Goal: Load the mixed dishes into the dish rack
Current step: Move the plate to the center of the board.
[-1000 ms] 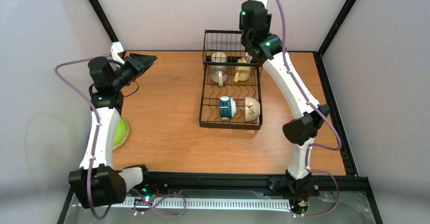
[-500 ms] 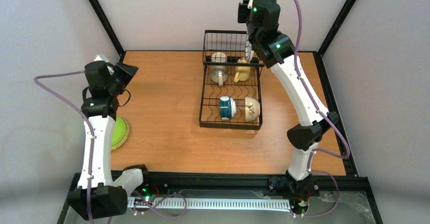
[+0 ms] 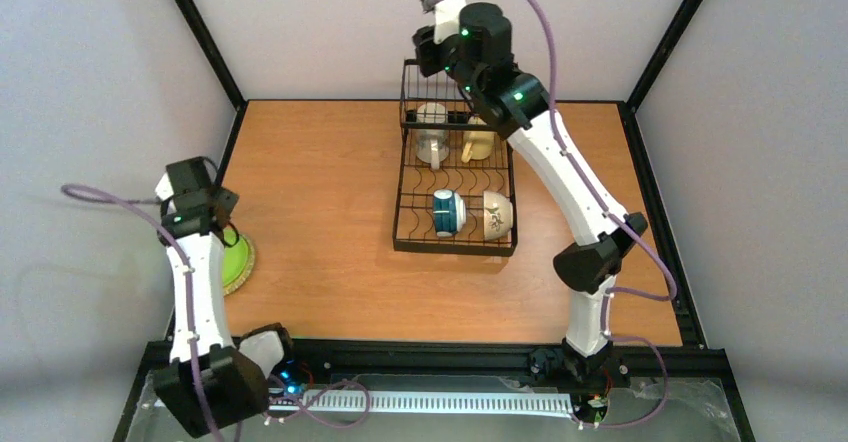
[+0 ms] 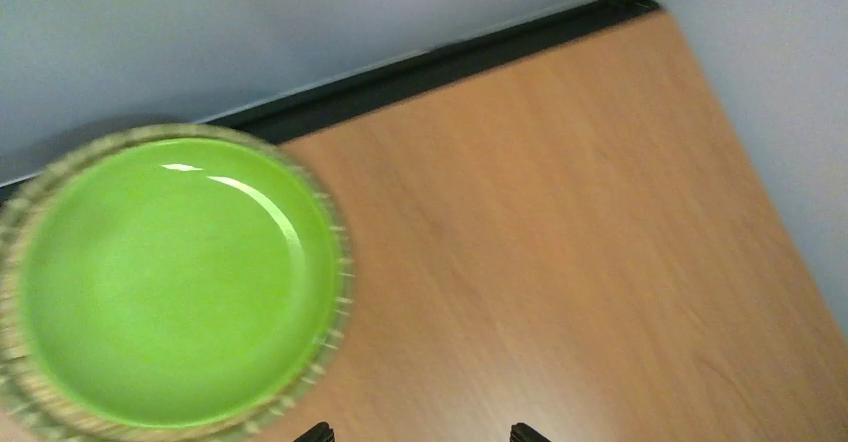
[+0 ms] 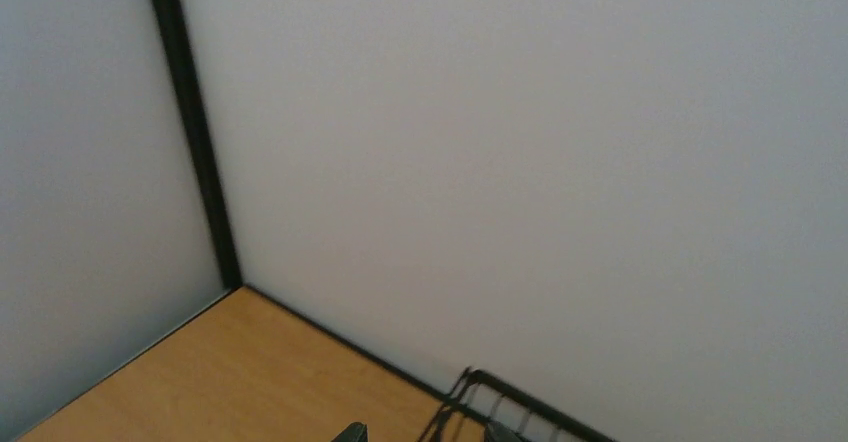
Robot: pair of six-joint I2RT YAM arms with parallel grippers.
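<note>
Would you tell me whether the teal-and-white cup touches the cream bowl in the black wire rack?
Apart. The top external view shows a clear gap between the teal-and-white cup and the cream bowl.

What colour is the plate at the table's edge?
Lime-green plate; clearest in left wrist view.

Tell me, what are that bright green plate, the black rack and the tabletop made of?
Lime-green plate: probably glazed ceramic or glossy plastic, going by the sharp white highlights on its smooth surface.
Dish rack: thin black wire, likely coated metal, though the coating is a guess.
Table: wood or wood-look laminate, with visible grain and a dull sheen.
</note>
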